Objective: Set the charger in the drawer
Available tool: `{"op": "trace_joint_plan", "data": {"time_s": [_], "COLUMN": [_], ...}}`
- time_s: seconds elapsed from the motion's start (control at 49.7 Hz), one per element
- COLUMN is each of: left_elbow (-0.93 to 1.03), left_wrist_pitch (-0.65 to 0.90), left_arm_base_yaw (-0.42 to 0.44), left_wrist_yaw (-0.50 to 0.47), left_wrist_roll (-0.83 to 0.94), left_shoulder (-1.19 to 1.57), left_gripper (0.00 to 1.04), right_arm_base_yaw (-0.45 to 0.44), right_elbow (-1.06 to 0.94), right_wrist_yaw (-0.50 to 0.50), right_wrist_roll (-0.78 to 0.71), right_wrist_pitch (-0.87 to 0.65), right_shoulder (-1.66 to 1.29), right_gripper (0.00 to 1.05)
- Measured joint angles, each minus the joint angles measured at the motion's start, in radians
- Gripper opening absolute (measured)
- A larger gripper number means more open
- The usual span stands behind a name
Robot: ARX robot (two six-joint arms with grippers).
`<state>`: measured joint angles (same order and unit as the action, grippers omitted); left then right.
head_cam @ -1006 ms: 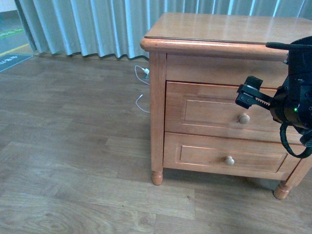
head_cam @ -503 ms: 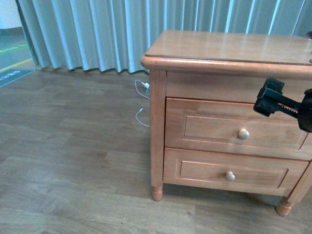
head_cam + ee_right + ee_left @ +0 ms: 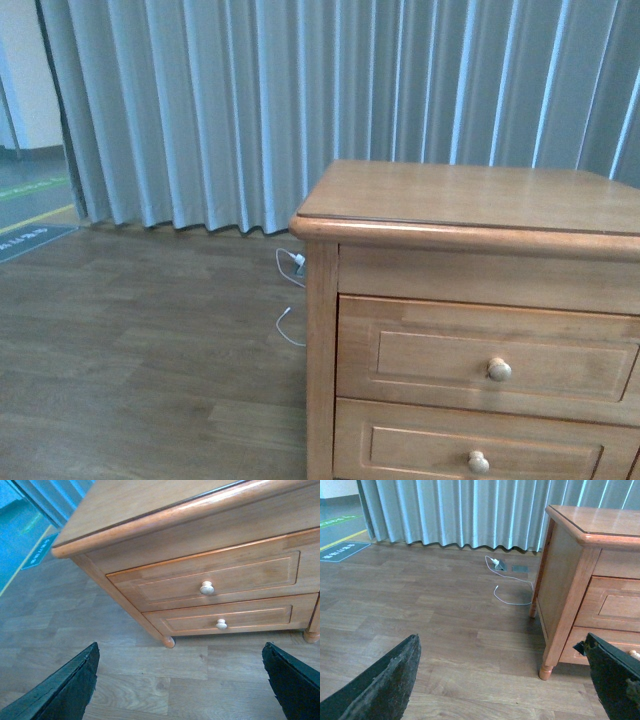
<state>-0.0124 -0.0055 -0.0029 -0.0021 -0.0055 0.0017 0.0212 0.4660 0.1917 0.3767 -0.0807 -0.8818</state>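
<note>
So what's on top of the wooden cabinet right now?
The cabinet top shows only bare polished wood in every view; no charger sits on it. Its far right edge is out of frame. Both drawers are shut, so the upper drawer's inside is hidden.

One cabinet (image 3: 470, 215), two drawers, two knobs, one white cable (image 3: 512, 585).

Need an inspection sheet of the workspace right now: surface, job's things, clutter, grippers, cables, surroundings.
Surface: cabinet top bare in all views.
Job's things: upper drawer closed, knob untouched; charger nothing seen.
Clutter: nothing seen.
Grippers: left gripper open and empty, above the floor beside the cabinet; right gripper open and empty, facing both drawers; neither shows in the front view.
Cables: thin white cable with white plug on the floor by the cabinet's side.
Surroundings: wood floor, grey curtain, lower drawer closed.
</note>
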Motion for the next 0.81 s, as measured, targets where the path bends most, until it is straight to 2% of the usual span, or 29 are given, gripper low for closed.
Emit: {"op": "trace_joint_plan", "data": {"time_s": [0.101,0.181,0.423,0.483,0.523,0.584,0.664,0.805], "left_elbow": [0.000,0.000,0.000,0.000,0.000,0.000,0.000,0.000], "left_wrist_pitch": [0.000,0.000,0.000,0.000,0.000,0.000,0.000,0.000], "left_arm_base_yaw": [0.000,0.000,0.000,0.000,0.000,0.000,0.000,0.000], "left_wrist_yaw": [0.000,0.000,0.000,0.000,-0.001,0.000,0.000,0.000], "left_wrist_roll": [0.000,0.000,0.000,0.000,0.000,0.000,0.000,0.000], "left_shoulder": [0.000,0.000,0.000,0.000,0.000,0.000,0.000,0.000], "left_gripper": [0.99,0.99,0.99,0.99,0.99,0.99,0.99,0.99], "right_arm_base_yaw": [-0.070,-0.116,-0.129,-0.073,-0.045,-0.030,-0.025,-0.025], "right_elbow": [-0.058,-0.089,-0.106,-0.175,-0.217,-0.251,-0.292,-0.334], "right_wrist_yaw": [0.055,0.037,0.009,-0.126,-0.171,-0.183,-0.191,-0.192], "right_wrist_roll": [-0.023,-0.049,-0.080,-0.170,-0.231,-0.293,-0.344,-0.361], "right_wrist_pitch": [0.146,0.220,0.225,0.071,-0.010,-0.064,-0.076,-0.076], "right_shoulder": [0.247,0.367,0.427,0.463,0.489,0.521,0.551,0.583], "right_gripper": [0.97,0.97,0.96,0.86,0.79,0.69,0.49,0.26]}}
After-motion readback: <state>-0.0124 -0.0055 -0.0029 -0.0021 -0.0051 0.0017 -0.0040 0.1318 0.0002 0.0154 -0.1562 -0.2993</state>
